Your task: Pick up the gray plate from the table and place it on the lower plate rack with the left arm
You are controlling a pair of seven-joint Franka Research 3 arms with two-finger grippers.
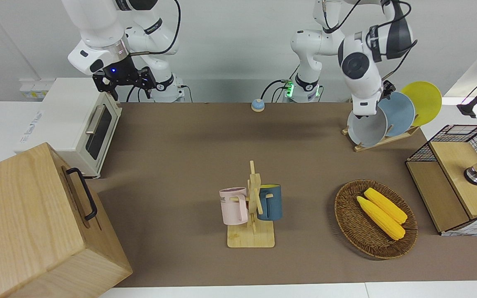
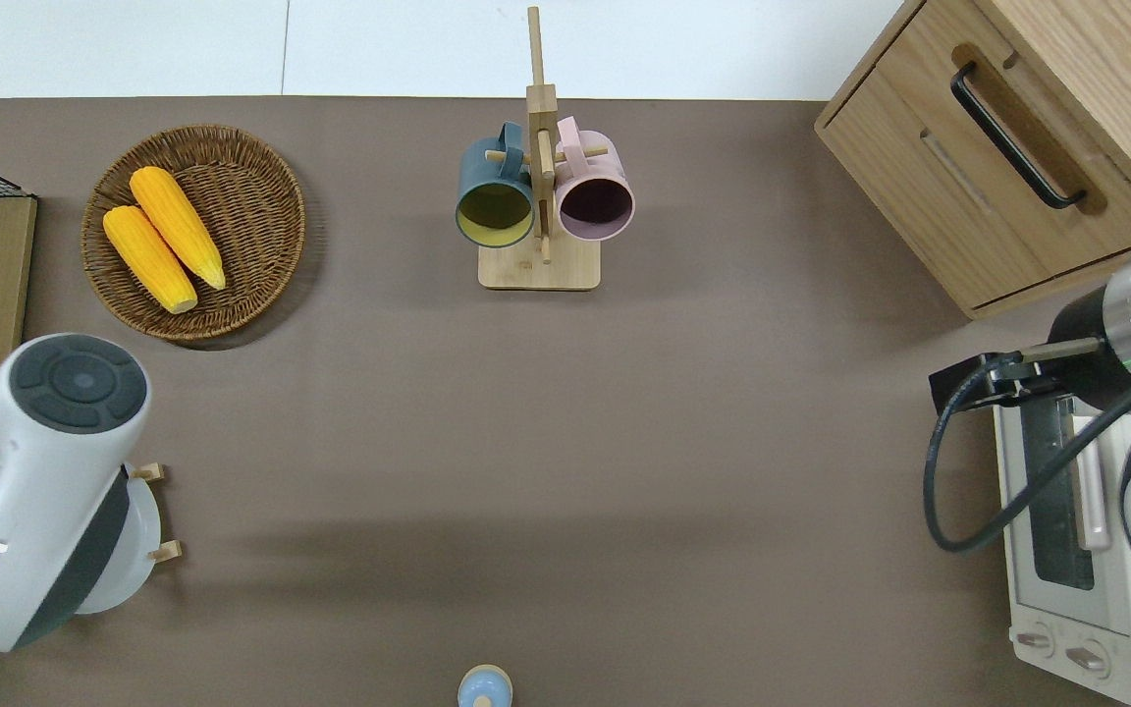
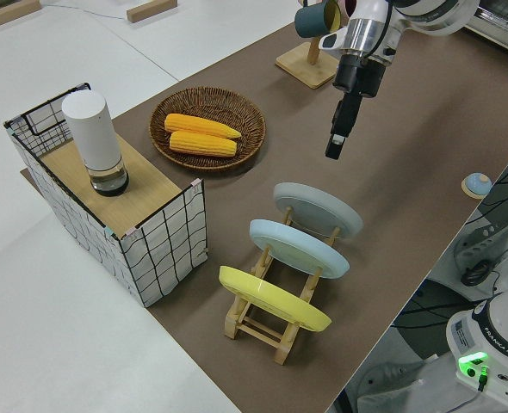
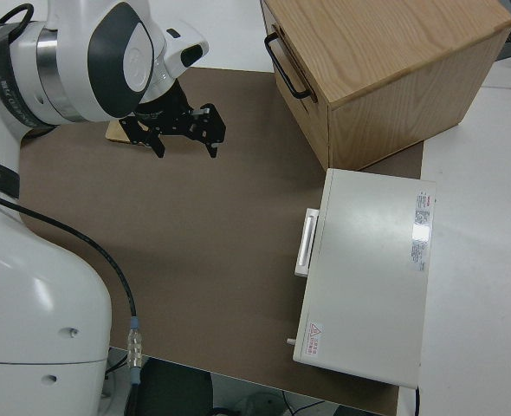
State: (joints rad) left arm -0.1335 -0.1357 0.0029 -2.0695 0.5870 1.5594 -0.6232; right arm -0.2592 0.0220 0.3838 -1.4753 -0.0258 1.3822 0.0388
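Note:
The gray plate (image 1: pixel 367 129) stands slanted in the slot of the lower plate rack (image 1: pixel 381 142) that is farthest from the yellow plate. It also shows in the left side view (image 3: pixel 319 211), on the rack (image 3: pixel 271 331). My left gripper (image 3: pixel 334 151) hangs open and empty above the plate, clear of its rim; in the front view the gripper (image 1: pixel 387 89) sits just above the plates. In the overhead view the arm hides most of the plate (image 2: pixel 138 535). The right arm is parked, its gripper (image 4: pixel 184 139) open.
A sky-blue plate (image 1: pixel 400 111) and a yellow plate (image 1: pixel 425 101) fill the other rack slots. A wicker basket (image 1: pixel 346 215) with two corn cobs, a mug tree (image 1: pixel 251 238), a wire-sided box (image 1: pixel 449 136), a toaster oven (image 1: pixel 68 120) and a wooden cabinet (image 1: pixel 27 223) stand around.

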